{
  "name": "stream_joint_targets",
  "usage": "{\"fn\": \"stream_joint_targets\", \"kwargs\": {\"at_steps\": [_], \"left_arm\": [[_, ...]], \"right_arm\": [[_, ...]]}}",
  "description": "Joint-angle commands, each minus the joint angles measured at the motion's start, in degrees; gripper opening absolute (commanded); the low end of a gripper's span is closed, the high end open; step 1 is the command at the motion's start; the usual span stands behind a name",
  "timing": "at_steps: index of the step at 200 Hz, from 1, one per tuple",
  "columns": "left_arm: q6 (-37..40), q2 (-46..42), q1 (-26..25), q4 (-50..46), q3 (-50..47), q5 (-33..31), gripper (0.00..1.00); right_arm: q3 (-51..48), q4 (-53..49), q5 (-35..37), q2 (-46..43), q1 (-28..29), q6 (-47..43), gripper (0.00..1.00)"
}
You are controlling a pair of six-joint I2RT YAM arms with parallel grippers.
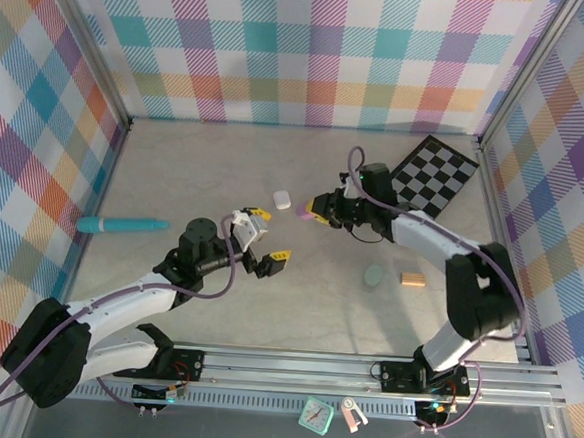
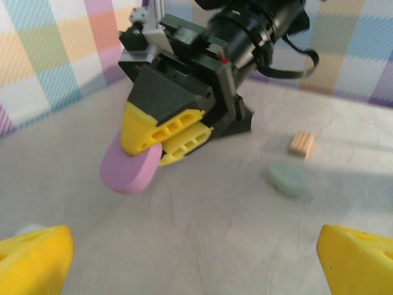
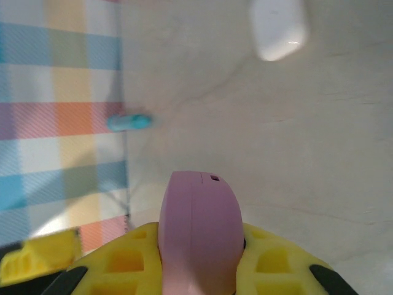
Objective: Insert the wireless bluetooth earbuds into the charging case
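Observation:
My right gripper [image 1: 317, 213] is shut on a closed lilac pebble-shaped charging case [image 1: 301, 214], holding it edge-on well above the table; its yellow fingers [image 3: 123, 261] press both flat sides of the lilac case [image 3: 199, 221]. My left gripper [image 1: 262, 239] stands open and empty, facing the lilac case [image 2: 129, 169] from the near left. A white case [image 1: 282, 199] lies just beyond the lilac one. A mint green case [image 1: 373, 275] lies closed to the right. No loose earbuds are in view.
A teal tube [image 1: 121, 225] lies by the left wall. A small wooden block [image 1: 412, 279] sits right of the mint case. A black-and-white checkered board [image 1: 433, 176] lies at the back right. Plaid walls enclose the table.

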Motion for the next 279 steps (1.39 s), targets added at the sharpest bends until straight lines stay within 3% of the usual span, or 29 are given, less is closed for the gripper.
{"fn": "stream_joint_targets", "kwargs": {"at_steps": [1, 37, 65, 80, 118, 137, 162, 178, 201, 245, 279], "left_arm": [[2.6, -1.7, -1.3, -6.0, -0.4, -5.2, 1.00], [4.2, -2.4, -1.5, -9.2, -0.3, -5.7, 1.00], [4.2, -2.9, -1.5, -9.3, -0.6, -6.0, 1.00], [3.6, -3.0, -1.5, -9.0, -0.5, -6.8, 1.00], [-1.0, -4.0, 0.4, -4.3, -1.6, -13.6, 1.00], [-2.8, -4.5, 2.7, -3.0, -1.9, -19.5, 1.00], [-4.0, -5.7, 5.8, -4.4, -1.7, -29.9, 1.00], [-3.5, -6.4, 8.0, -4.1, -2.9, -35.6, 1.00], [-2.9, -6.2, 11.9, -0.9, -5.6, -40.7, 1.00], [-2.5, 0.4, 18.4, 7.3, -9.2, -40.8, 1.00], [-6.8, 7.6, 24.3, 15.5, -10.1, -35.6, 1.00]], "right_arm": [[2.9, -1.4, 3.0, 5.0, 0.0, -2.0, 0.11], [5.0, -3.1, 7.7, 12.5, 0.0, -3.5, 0.12], [5.7, -4.8, 9.6, 15.1, 0.0, -5.4, 0.19], [5.8, -6.3, 10.7, 14.3, -0.1, -6.9, 0.31], [5.7, -12.8, 19.4, 6.8, -0.1, -14.3, 0.76], [4.6, -15.2, 25.1, 1.6, -0.1, -19.6, 0.90], [-0.4, -13.4, 35.3, -7.8, -0.5, -27.9, 1.00], [-5.7, -8.7, 41.2, -14.1, -1.6, -34.4, 0.99], [-17.6, 5.9, 47.0, -22.0, -5.7, -44.1, 0.99], [-29.9, 21.8, 45.0, -24.0, -17.5, -47.1, 0.99], [-35.6, 35.2, 39.0, -20.2, -22.9, -45.7, 0.99]]}}
